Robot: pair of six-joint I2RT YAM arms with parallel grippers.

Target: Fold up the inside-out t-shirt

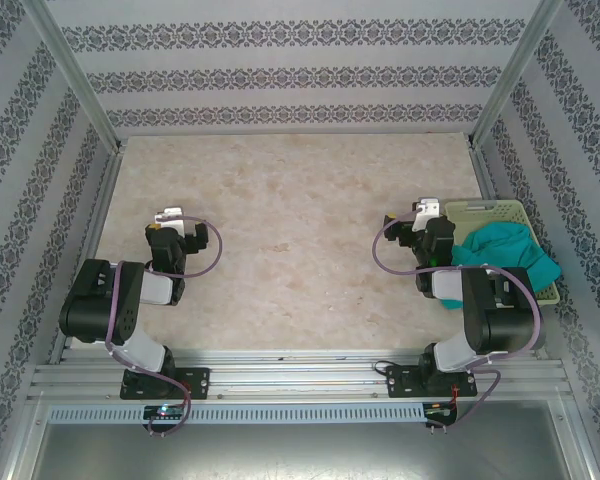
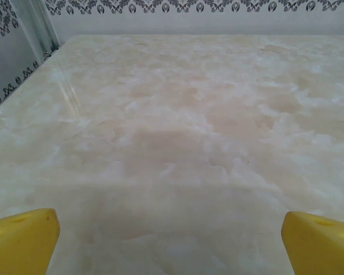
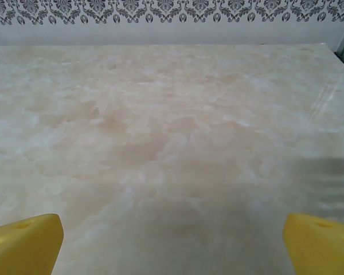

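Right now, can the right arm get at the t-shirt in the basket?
Probably yes. The t-shirt lies heaped in the basket close beside that arm, with the forearm over part of it. The right gripper is open but points away from it, so it would have to swing round.

There are two robot arms (image 1: pixel 120 300) (image 1: pixel 485 310), one teal t-shirt (image 1: pixel 502 250), one pale basket (image 1: pixel 485 208) and one marbled table (image 1: pixel 290 230).

Damask-striped walls (image 1: pixel 280 75) enclose a beige marbled tabletop (image 1: pixel 290 200) (evenly lit).
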